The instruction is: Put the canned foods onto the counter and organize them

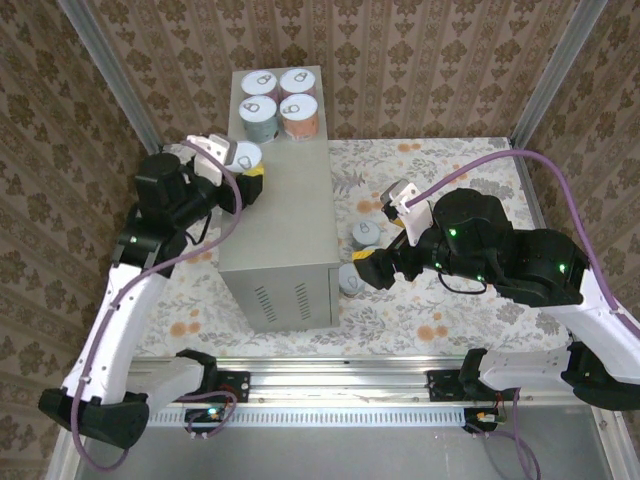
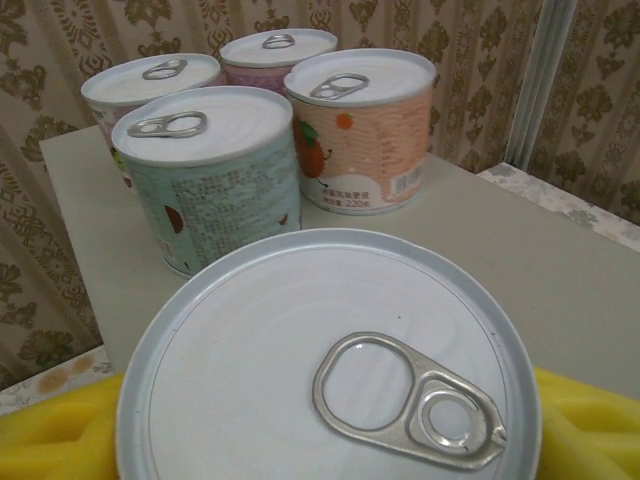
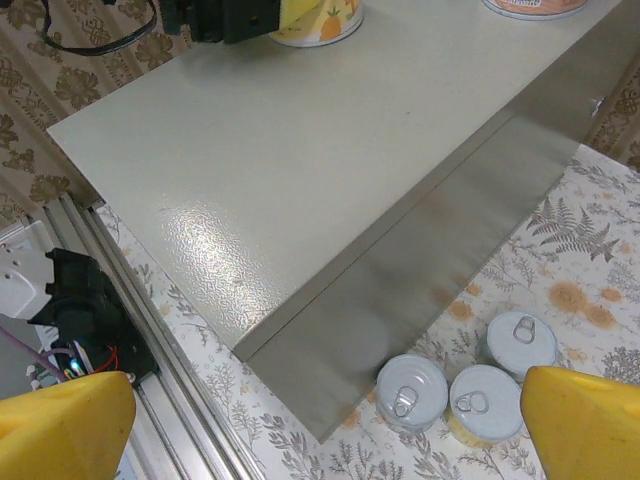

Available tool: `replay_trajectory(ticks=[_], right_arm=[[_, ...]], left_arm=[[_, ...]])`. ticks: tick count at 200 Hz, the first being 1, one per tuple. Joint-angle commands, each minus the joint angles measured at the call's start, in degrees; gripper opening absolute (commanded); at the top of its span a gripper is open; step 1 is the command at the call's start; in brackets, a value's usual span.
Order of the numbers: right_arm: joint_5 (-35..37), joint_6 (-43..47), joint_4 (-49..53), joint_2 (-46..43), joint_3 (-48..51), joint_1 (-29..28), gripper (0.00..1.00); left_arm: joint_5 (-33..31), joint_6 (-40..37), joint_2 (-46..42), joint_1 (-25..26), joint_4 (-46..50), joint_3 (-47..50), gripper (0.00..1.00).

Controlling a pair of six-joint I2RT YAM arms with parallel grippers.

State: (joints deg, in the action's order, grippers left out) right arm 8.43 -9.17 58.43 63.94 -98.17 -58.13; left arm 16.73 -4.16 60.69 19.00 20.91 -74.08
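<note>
Patterned walls (image 1: 400,60) enclose floral tabletop (image 1: 440,325) bearing counter (image 1: 285,215).

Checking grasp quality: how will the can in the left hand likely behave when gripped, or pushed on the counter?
The held can looks rigid, with a metal lid, so the yellow pads probably won't dent it. Short and wide like the teal can, it should slide upright on the flat counter rather than tip. On its side it would likely roll.

A robot lab's staged test booth: two arms (image 1: 120,320) bolted to an aluminium rail (image 1: 340,372), wallpaper-patterned panels (image 1: 420,60) in metal posts (image 1: 114,75) behind that rail, floral cloth (image 1: 440,310) between.
</note>
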Motion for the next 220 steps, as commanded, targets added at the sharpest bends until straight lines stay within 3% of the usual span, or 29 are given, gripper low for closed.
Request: replay_trajectory(ticks=[1,109,178,220], right_arm=[[1.2,0.3,-0.9,-0.8,0.4,0.2,1.0],[1.8,-0.7,-1.5,-2.7,2.0,0.2,1.0],[1.7,-0.2,-0.8,-2.0,0.4,0.1,1.0],[1.3,-0.3,-0.4,-0.5,-0.8,0.1,1.0]], left_arm=[[4.2,1.3,1.4,-0.5,-3.9,-3.5,0.7],[4.7,0.7,7.9,-0.5,-5.2,-6.6,0.71],[4.0,1.0,5.6,-0.5,-4.7,-5.1,0.88],[2.9,2.4,-0.2,-0.5,-4.7,0.3,0.89]])
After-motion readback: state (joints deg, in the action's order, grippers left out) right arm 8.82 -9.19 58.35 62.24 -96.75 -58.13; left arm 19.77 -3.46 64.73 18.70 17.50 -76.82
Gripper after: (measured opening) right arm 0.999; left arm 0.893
